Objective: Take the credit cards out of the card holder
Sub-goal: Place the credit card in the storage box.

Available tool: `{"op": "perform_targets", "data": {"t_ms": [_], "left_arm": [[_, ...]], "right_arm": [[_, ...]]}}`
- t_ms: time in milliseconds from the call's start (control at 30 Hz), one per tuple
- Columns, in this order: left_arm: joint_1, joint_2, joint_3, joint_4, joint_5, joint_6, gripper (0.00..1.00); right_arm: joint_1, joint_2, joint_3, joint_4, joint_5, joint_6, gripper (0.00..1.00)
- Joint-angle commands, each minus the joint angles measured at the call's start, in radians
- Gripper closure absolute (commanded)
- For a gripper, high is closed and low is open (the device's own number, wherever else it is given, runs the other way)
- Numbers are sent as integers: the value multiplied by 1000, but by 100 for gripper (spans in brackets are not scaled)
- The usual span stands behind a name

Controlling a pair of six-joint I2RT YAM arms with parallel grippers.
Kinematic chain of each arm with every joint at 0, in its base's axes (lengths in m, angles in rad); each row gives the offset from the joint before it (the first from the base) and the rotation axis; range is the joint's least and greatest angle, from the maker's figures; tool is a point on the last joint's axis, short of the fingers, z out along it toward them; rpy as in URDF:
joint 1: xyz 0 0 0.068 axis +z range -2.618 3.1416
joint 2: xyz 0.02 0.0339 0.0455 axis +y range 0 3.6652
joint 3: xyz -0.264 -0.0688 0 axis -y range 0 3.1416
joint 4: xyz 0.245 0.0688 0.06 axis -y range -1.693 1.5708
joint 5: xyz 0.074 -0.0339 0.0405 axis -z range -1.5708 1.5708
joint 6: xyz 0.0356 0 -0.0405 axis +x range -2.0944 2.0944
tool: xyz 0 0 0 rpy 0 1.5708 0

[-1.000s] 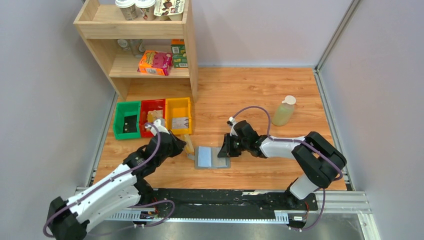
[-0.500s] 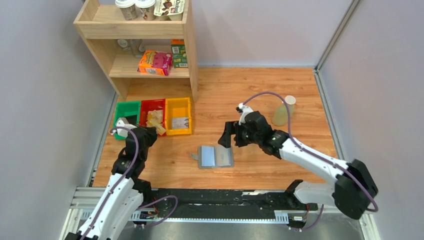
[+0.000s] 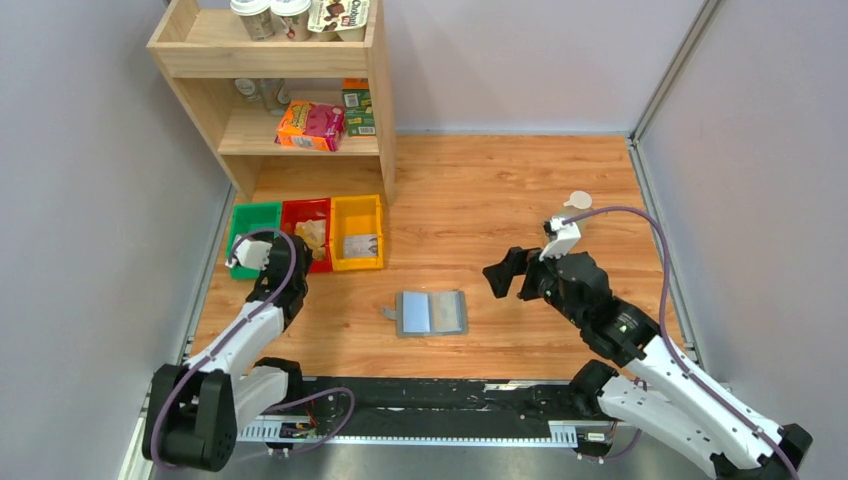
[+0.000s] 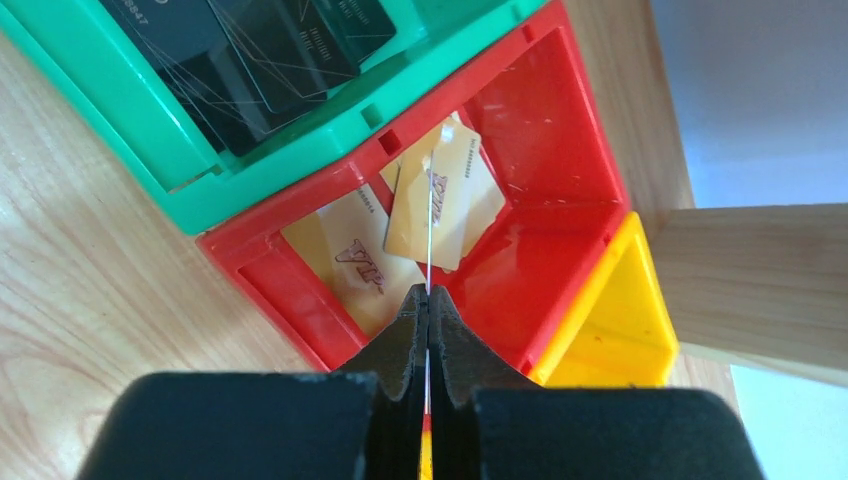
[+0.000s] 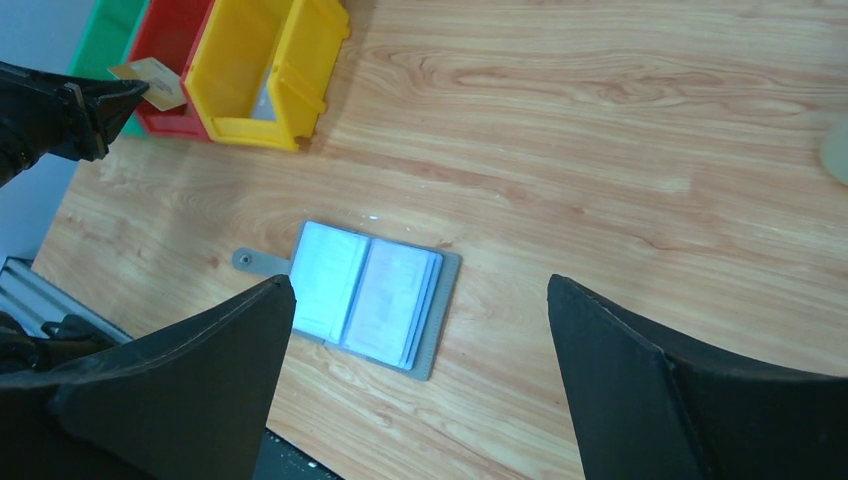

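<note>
Pinching a credit card (image 4: 429,240), your left gripper (image 4: 428,300) is hovering over "VIP" cards (image 4: 352,255). Your right gripper (image 5: 415,300) is gaping, card holder (image 3: 431,313) pointing tab-left.

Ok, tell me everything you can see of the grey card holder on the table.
The card holder lies open and flat on the wooden table, between the two arms. Its cover is matte grey. Inside are pale bluish, glossy sleeves. Those on the right half are stacked and look faintly pinkish, and I cannot tell whether cards remain in them. A short closing tab with a round snap sticks out on the side toward the left arm. Only the table touches it.
</note>
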Motion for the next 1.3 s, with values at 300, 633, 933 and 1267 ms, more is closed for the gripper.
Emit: {"op": "perform_targets", "data": {"t_ms": [300,633,933,1267], "left_arm": [[9,263,131,170,-53,-281,99],[7,318,122,154,-51,-353,61],[7,45,68,1,122,-156,24],[-20,-87,273,-422,686,383,8]], "right_arm": [[-5,-130,8,-113,118,-54,0],[-5,-193,22,-187,146,-51,0],[-5,-186,47,-273,120,11,0],[-4,-61,25,-270,-79,181,0]]}}
